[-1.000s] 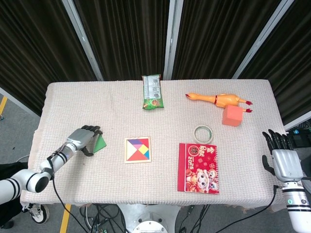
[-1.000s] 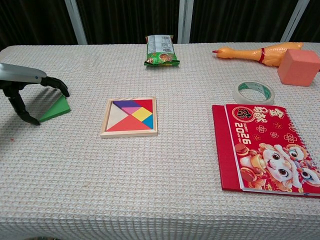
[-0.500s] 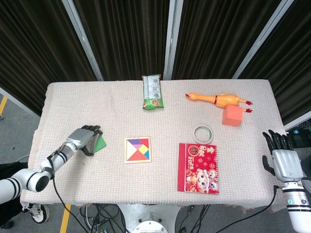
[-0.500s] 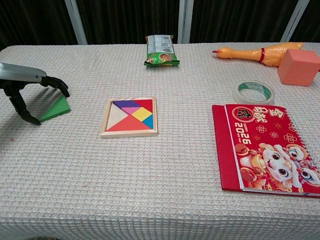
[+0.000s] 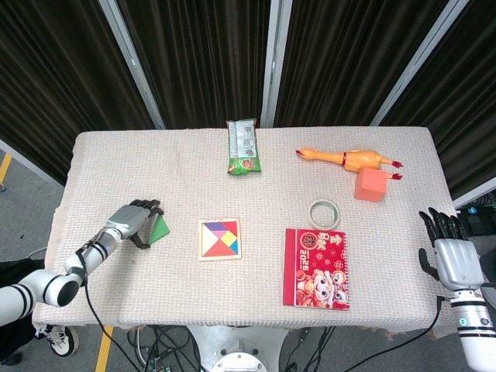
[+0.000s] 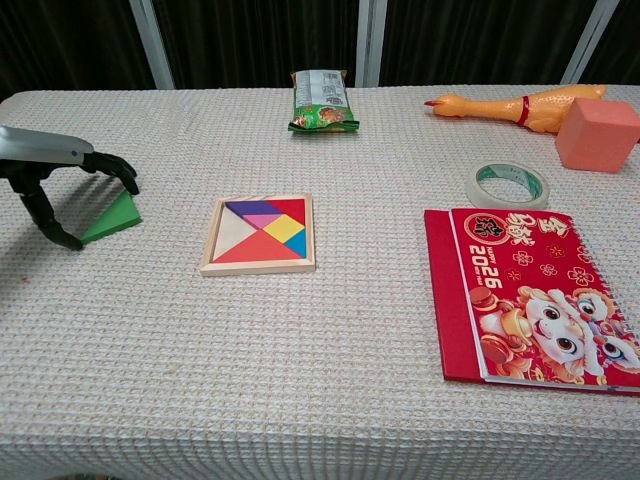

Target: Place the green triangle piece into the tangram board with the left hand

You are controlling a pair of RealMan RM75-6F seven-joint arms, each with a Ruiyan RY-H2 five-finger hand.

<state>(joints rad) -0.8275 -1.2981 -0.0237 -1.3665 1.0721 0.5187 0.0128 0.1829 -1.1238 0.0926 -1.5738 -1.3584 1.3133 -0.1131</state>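
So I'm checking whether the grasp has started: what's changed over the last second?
Almost nothing. The left hand stays arched over the green triangle, fingers straddling it; whether they touch it is unclear, and the triangle lies flat on the table where it was. The tangram board, the right hand off the table edge, and everything else are unmoved.

The only readable marking is the year 2026 printed in gold, beneath large Chinese characters too small to make out, on the cover of the red calendar (image 6: 530, 295); the green snack packet's (image 6: 320, 100) print is illegible.
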